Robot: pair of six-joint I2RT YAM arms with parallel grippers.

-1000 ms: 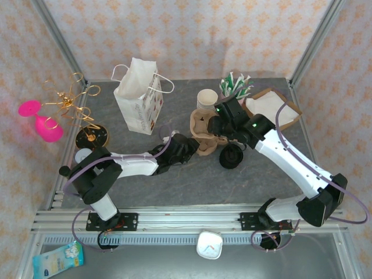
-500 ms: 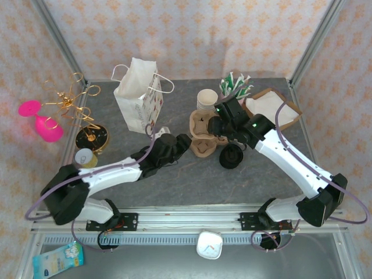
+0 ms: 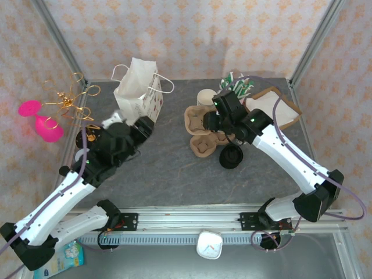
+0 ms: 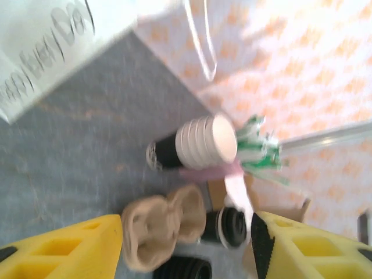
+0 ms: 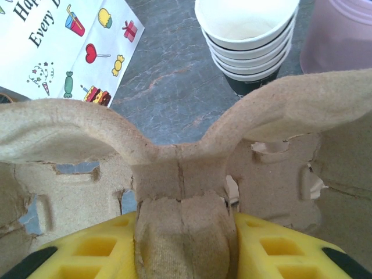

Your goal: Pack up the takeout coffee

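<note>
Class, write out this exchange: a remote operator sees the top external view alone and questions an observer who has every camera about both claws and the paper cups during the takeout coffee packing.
Operator: On the right, is anything gripped?
Observer: Yes. The right claw is clamped on the centre ridge of the cardboard carrier.
Operator: What stands just beyond it?
Observer: The paper cups, several nested in one stack.
Operator: And on the left?
Observer: The left claw is open and holds nothing.
</note>
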